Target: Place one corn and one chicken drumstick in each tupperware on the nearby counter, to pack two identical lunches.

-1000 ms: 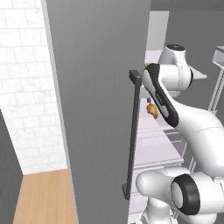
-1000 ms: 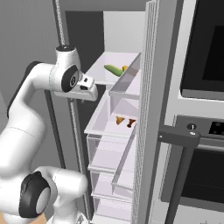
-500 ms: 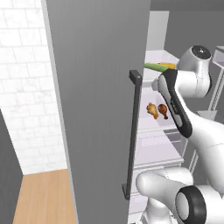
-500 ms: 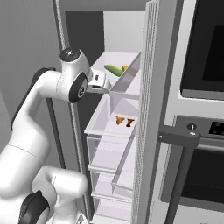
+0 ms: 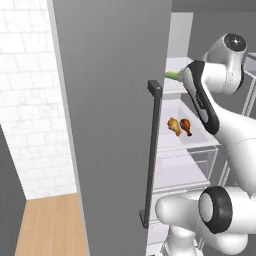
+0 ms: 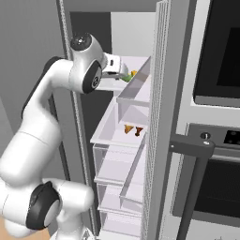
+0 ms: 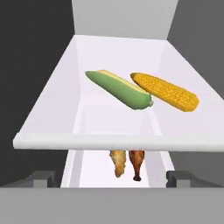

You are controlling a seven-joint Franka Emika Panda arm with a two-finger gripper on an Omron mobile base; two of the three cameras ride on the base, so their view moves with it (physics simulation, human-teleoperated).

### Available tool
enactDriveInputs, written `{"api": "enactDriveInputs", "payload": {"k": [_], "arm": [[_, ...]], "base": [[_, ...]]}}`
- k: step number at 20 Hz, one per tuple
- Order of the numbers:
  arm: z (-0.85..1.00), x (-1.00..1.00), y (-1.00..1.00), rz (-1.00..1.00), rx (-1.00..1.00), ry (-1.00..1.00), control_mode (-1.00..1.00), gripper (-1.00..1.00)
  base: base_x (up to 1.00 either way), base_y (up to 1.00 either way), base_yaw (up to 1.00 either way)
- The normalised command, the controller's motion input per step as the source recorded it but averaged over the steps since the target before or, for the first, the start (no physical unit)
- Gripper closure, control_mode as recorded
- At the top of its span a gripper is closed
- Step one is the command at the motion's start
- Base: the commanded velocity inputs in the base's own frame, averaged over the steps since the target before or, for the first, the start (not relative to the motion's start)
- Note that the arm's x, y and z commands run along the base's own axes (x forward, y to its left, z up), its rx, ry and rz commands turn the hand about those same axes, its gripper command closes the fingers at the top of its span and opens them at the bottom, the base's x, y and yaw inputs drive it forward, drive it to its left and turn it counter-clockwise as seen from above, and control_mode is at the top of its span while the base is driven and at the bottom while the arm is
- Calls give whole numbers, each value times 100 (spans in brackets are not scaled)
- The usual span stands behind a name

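Observation:
Two corns lie side by side on the upper fridge shelf (image 7: 118,142): one in a green husk (image 7: 120,89) and a bare yellow one (image 7: 166,92). Below it, two chicken drumsticks (image 7: 117,162) (image 7: 137,162) rest on the lower shelf, also seen as drumsticks (image 5: 179,126) and drumsticks (image 6: 133,130) from the base. My gripper (image 7: 111,179) is open and holds nothing. It hovers just in front of the upper shelf's rim, facing the corns (image 6: 129,76). The tupperware and the counter are out of view.
The open grey fridge door (image 5: 110,125) with its dark handle (image 5: 152,150) stands left of the arm. Clear drawers (image 6: 117,168) sit under the shelves. An oven (image 6: 220,140) and another fridge door with a dark bar handle (image 6: 192,145) are to the right. The shelves' side walls are close.
The arm has swung forward and into the fridge, bringing the hand up to the upper shelf with the corns. The food has not moved.

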Motion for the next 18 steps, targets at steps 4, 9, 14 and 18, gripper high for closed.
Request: {"api": "enactDriveInputs", "payload": {"k": [4, 9, 14, 18], "arm": [[-8, 91, -33, 0, 0, 0, -100, -100], [-6, 93, -37, 1, 0, 16, -100, -100], [0, 67, -16, 7, 5, 8, -100, -100], [-11, 49, 1, 14, 4, 2, -100, -100]], "base": [[0, 0, 0], [0, 0, 0], [0, 0, 0], [0, 0, 0]]}}
